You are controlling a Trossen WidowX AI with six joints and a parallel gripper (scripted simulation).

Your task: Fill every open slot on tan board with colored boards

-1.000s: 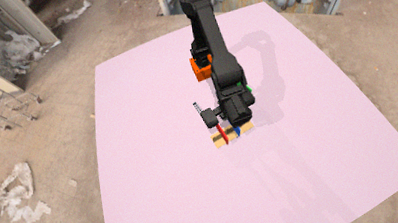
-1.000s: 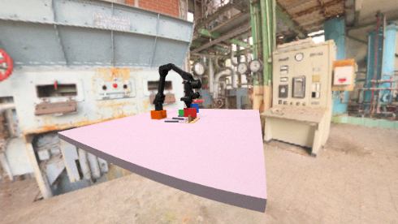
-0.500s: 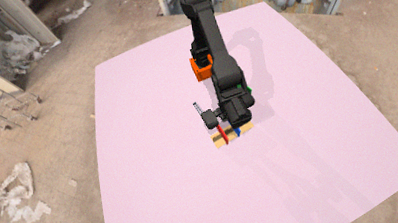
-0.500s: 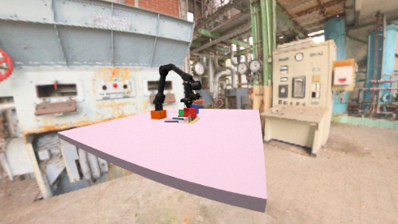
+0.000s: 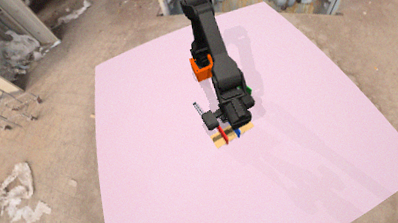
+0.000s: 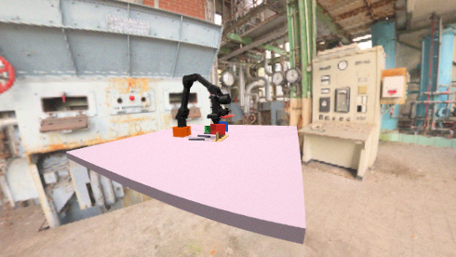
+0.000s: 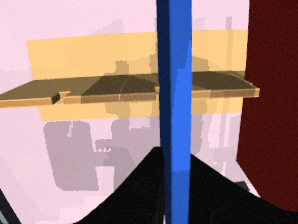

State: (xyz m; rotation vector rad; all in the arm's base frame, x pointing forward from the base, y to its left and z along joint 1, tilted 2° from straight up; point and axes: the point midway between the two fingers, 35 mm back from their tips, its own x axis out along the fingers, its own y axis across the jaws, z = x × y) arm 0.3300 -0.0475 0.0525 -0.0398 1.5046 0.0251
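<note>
Pinched in the gripper [image 7: 172, 150], the blue board [image 5: 237, 133] [image 6: 226, 126] [image 7: 181, 105] stood crosswise to the tan board [image 5: 248, 127] [image 6: 222, 138] [image 7: 107, 92], over its middle part in the wrist view. The red board [image 5: 223, 134] [image 6: 217, 129] [image 7: 270, 100] stood beside it, also crosswise.
</note>
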